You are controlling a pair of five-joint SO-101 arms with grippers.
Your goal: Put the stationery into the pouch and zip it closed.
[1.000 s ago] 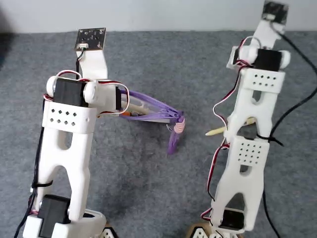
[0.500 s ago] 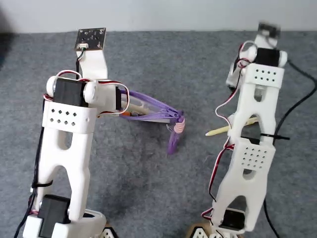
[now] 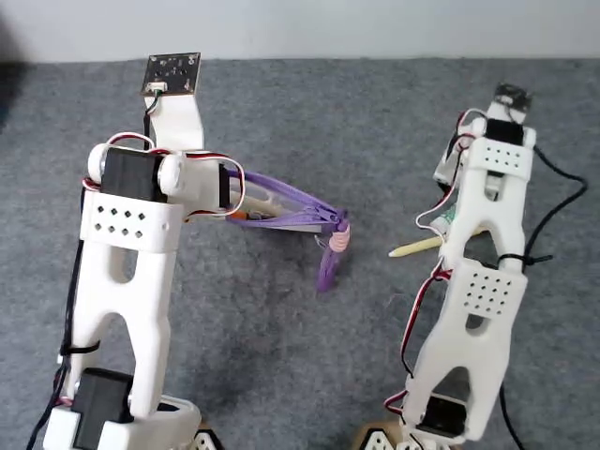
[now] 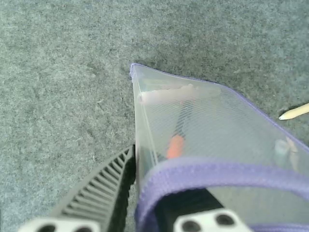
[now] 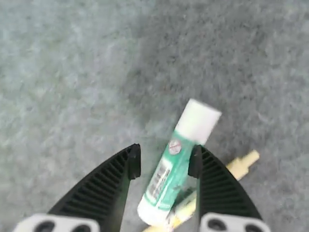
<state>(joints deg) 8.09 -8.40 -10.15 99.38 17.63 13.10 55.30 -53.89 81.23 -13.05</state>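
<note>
Right wrist view gives us the glue stick (image 5: 170,173) lying lengthwise between the wide-open jaws of the right tool (image 5: 165,155) — not yet clamped — while the left tool (image 4: 141,180) pinches the pouch (image 4: 207,125) off to its left.

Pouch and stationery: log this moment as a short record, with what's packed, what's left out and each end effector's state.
pouch: clear, purple-edged, held up, mouth looks unzipped
inside pouch: orange pen, pale stick
left end effector: shut on pouch edge
right end effector: open, jaws either side of glue stick
glue stick: green, white cap, lying over pencil
left out: glue stick, pencil, both on table
</note>
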